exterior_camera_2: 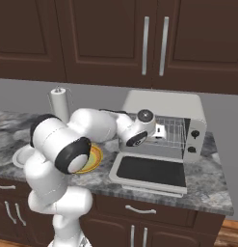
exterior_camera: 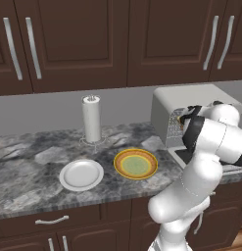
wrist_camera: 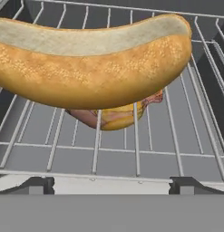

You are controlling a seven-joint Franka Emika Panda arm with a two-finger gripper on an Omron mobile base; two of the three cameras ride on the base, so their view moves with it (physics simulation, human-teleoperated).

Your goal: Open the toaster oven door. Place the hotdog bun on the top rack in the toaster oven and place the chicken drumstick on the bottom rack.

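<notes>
The toaster oven (exterior_camera_2: 164,103) stands on the counter with its door (exterior_camera_2: 149,171) folded flat down in front. My gripper (exterior_camera_2: 159,131) is at the oven mouth. In the hand view the hotdog bun (wrist_camera: 95,68) lies across the wires of the top rack (wrist_camera: 177,145), close ahead of my gripper (wrist_camera: 111,185). The fingertips (wrist_camera: 36,183) stand wide apart, open, with nothing between them. The chicken drumstick (wrist_camera: 113,117) shows below the bun, through the rack wires; the bottom rack under it is hard to make out. The oven (exterior_camera: 191,95) is partly hidden by my arm in the left base view.
On the counter to the left of the oven sit a yellow bowl (exterior_camera: 135,163), a white plate (exterior_camera: 82,174) and an upright paper towel roll (exterior_camera: 91,119). Dark wall cabinets (exterior_camera_2: 154,43) hang above. The lowered door ends short of the counter's front edge.
</notes>
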